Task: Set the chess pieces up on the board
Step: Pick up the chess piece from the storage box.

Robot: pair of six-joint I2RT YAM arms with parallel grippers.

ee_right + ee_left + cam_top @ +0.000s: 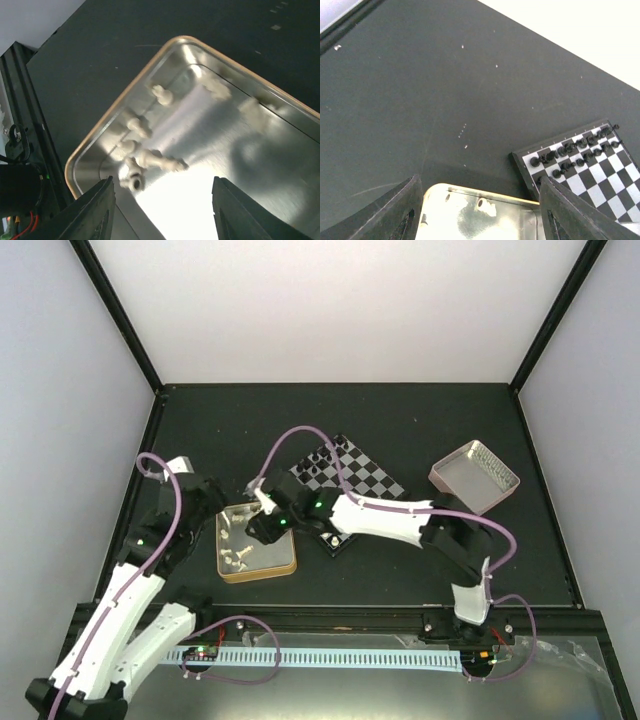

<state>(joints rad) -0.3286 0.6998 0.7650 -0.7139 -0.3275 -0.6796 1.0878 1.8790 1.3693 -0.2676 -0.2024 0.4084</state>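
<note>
The board (365, 480) lies mid-table with black pieces (320, 462) in two rows at its far left corner; it also shows in the left wrist view (590, 170), black pieces (570, 150) on it. Several cream-white pieces (150, 160) lie loose in the gold-rimmed tin (107, 120). My right gripper (162, 215) is open and empty, hovering just above the tin's floor beside those pieces; from above, the right gripper (258, 527) is over the tin (285, 568). My left gripper (480, 220) is open and empty at the tin's left side (210, 512). One white piece (487, 206) lies between its fingers' line of sight.
A pinkish silver tray (475, 477) stands to the right of the board. The right arm (385, 515) stretches across the board's near corner. Black frame rails border the table (150, 440). A white cable strip (330, 655) runs along the near edge.
</note>
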